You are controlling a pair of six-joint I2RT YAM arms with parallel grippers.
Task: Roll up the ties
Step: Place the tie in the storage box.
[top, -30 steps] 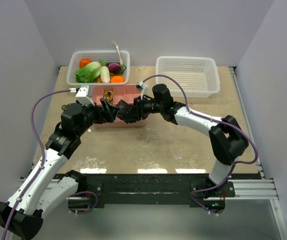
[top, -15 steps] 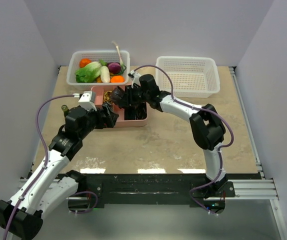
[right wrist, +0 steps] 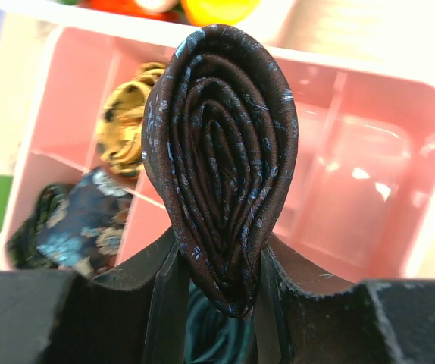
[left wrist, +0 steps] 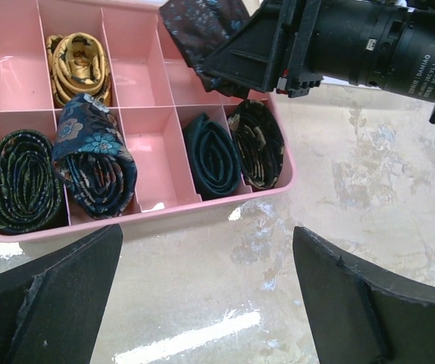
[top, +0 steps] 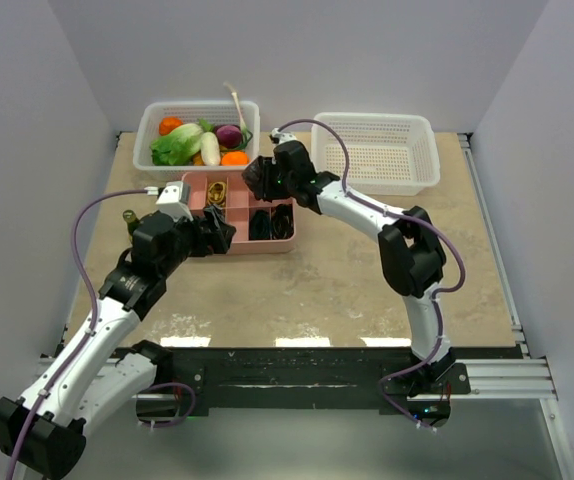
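Pink plastic makes up the divided tray (top: 267, 246) at the upper middle of the surface (top: 347, 290). Above its back edge the right fingers (right wrist: 301, 292) are clamped on a brown tie (right wrist: 221, 152), which is wound into a tight teardrop coil with pale blue flecks and pinched at its lower tip. From the left wrist it shows at the top of the frame, over the tray's back row. In the tray, a gold coil (left wrist: 79, 67) sits in the back row at upper left. Along the front row lie a black-green coil (left wrist: 20, 180), a blue floral coil (left wrist: 95, 159), then a teal coil (left wrist: 214, 155) and a brown floral coil (left wrist: 257, 142) side by side at the right end. The left fingers (left wrist: 58, 296) are spread wide, gripping nothing, just before the tray's near wall.
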